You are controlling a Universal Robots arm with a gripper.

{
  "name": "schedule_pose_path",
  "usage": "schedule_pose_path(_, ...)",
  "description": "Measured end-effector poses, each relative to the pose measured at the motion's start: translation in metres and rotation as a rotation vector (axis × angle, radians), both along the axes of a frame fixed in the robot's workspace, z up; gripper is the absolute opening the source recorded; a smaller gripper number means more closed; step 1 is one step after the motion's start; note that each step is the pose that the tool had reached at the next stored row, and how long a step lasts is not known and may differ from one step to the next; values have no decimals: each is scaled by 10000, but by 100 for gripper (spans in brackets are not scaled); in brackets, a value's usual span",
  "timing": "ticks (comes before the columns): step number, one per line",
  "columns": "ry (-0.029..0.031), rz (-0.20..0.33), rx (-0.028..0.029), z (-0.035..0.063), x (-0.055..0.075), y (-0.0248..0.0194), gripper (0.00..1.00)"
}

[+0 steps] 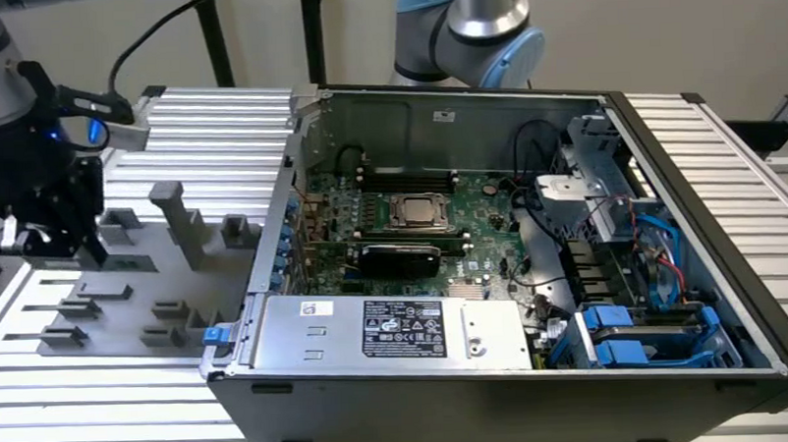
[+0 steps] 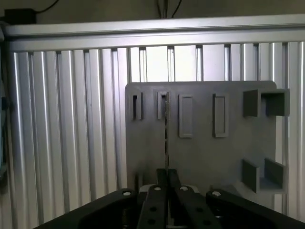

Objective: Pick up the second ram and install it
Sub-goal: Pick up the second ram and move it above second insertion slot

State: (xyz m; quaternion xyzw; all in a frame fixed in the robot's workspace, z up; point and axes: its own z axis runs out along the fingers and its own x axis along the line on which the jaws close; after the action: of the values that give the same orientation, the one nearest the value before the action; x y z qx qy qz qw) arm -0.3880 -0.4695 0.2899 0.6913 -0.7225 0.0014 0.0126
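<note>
The second ram (image 2: 166, 138) shows edge-on as a thin dark line, its long axis running straight out from the fingertips across the grey holder plate (image 2: 205, 157) toward one slot. The end effector (image 2: 167, 183) is clamped on it, fingers (image 2: 155, 200) nearly meeting, above that plate on the ribbed bench (image 1: 207, 119). The stick's faces and chips cannot be made out
</note>
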Motion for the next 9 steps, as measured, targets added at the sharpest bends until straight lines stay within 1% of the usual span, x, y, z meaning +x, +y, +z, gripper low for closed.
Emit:
schedule_pose_path(4, 0, 1, 0, 183, 88, 0, 0)
schedule_pose_path(7, 0, 3, 1, 319, 185, 0, 0)
schedule_pose_path(9, 0, 4, 15, 410, 258, 0, 0)
